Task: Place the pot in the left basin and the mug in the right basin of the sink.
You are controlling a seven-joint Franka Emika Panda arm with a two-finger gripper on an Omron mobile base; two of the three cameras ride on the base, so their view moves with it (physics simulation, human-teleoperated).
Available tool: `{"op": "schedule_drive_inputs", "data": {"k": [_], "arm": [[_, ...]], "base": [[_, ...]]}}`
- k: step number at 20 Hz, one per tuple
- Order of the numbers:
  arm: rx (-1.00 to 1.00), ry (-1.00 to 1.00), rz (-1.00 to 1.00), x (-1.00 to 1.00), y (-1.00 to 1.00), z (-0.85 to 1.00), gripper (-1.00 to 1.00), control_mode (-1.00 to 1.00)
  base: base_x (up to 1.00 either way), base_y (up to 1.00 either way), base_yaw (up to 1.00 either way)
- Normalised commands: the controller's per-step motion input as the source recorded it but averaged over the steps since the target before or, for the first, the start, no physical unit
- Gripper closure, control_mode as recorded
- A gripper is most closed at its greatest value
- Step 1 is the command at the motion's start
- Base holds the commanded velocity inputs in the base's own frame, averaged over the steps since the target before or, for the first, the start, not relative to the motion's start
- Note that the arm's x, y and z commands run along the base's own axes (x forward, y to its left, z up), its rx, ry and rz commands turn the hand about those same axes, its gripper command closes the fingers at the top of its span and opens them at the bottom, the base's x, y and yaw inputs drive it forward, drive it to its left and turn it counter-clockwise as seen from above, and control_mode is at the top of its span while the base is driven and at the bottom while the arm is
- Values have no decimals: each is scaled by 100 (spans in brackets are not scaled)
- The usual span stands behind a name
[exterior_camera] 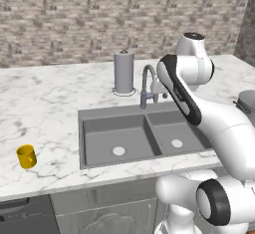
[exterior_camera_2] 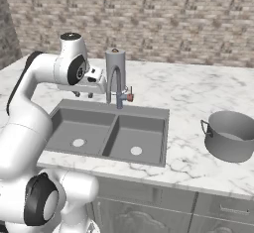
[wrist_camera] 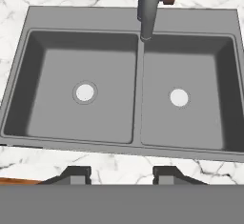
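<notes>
Gripper (wrist_camera: 121,174) hangs released and empty over the sink (wrist_camera: 132,20), both basins bare, pot (exterior_camera_2: 232,136) on the table well right of it, mug (exterior_camera: 26,156) well left; I'd go for the pot first, clamping its rim beside a handle

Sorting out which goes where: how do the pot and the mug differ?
The pot is grey metal and wide; the mug is bright yellow and much smaller. The pot stands on the counter right of the sink; the mug stands left of it. Both are upright, outside the basins.
</notes>
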Motion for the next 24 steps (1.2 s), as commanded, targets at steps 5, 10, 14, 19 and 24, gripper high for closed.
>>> {"op": "schedule_drive_inputs", "data": {"k": [5,10,14,19,24], "arm": [[0,0,0,0,-7,0,-100,-100],[0,-1,0,0,-27,0,-100,-100],[0,-2,1,0,-41,0,-100,-100],[0,-4,5,-13,-29,0,-100,-100],[0,-2,9,-15,-30,0,-100,-100]], "base": [[0,0,0],[0,0,0],[0,0,0],[0,0,0],[0,0,0]]}}
